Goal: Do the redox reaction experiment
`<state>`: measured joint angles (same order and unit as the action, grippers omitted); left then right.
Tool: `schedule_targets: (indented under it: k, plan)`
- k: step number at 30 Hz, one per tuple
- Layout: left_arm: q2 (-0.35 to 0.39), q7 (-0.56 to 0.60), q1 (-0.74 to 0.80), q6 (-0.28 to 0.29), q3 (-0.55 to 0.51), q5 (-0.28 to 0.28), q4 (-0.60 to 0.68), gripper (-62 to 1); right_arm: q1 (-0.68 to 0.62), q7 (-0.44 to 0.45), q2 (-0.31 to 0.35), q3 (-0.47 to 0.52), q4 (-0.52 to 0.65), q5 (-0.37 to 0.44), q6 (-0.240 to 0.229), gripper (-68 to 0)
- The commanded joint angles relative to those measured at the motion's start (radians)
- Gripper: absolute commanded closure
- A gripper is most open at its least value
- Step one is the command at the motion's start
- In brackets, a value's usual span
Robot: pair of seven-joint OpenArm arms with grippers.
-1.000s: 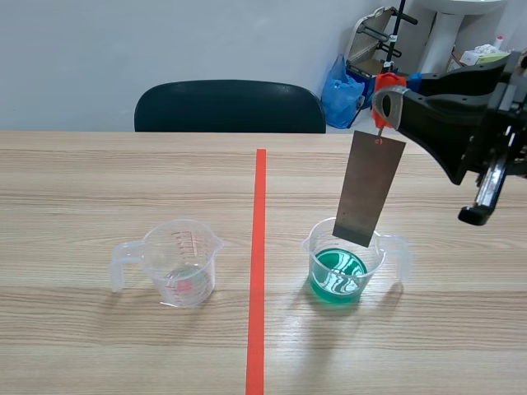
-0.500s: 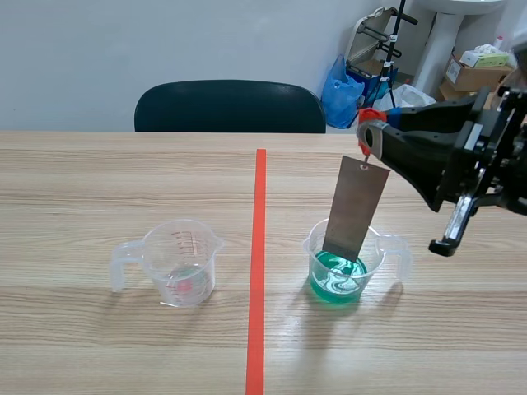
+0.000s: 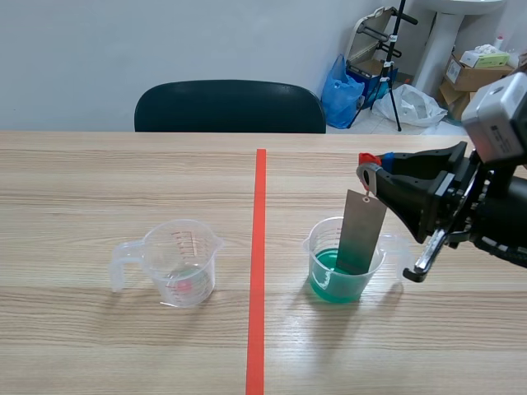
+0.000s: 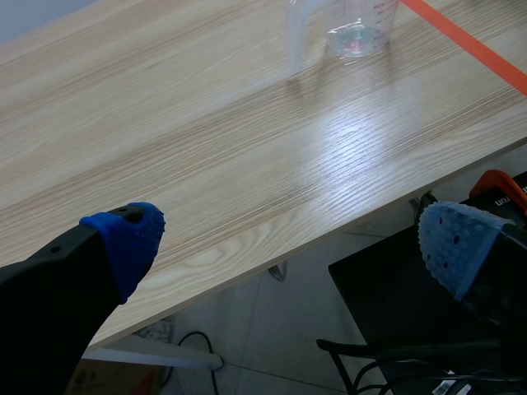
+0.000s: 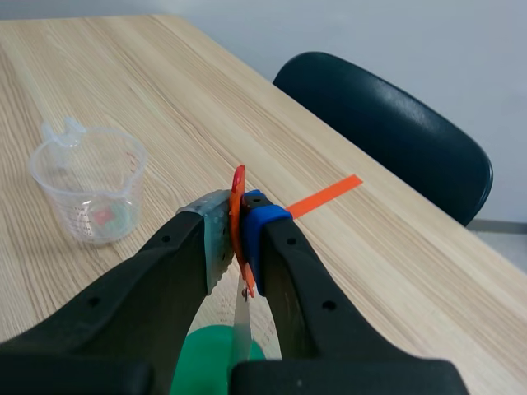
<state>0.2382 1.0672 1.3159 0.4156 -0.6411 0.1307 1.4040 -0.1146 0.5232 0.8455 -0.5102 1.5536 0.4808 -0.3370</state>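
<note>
wooden table [image 3: 99,346], metal strip [image 3: 360,234] dipped in the green beaker [image 3: 333,286], right of centre.
your right gripper [image 3: 370,170] pinches the strip's orange tag [image 5: 237,197]; your left gripper [image 4: 288,243] hangs wide open off the table edge.

Black chair [image 3: 230,105] past table's [image 3: 99,181] far edge, ahead of right gripper [image 3: 368,167]. Off the table, beyond that gripper: blue bag [image 3: 342,90], white bag [image 3: 408,105], tripod [image 3: 397,49], cardboard boxes [image 3: 478,70]. Under left gripper [image 4: 288,239]: pale floor [image 4: 263,329] w/ black cable [image 4: 193,339].
</note>
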Motion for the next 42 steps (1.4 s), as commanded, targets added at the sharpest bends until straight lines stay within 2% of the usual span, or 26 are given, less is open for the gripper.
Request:
schedule_targets:
  k: [1,10,42]
  plan:
    - [-0.002,0.014,0.001,-0.002,0.001,-0.014,0.009,-62.3,0.009,0.029,-0.007,0.005,-0.005,-0.003,-0.001,-0.6]
    - [-0.002,0.014,0.001,-0.002,0.001,-0.014,0.009,-62.3,0.01,0.102,-0.076,0.005,-0.083,-0.095,-0.001,-0.6]
    - [-0.002,0.014,0.001,-0.003,0.001,-0.014,0.009,-62.3,0.01,0.129,-0.076,0.005,-0.085,-0.096,-0.001,-0.6]
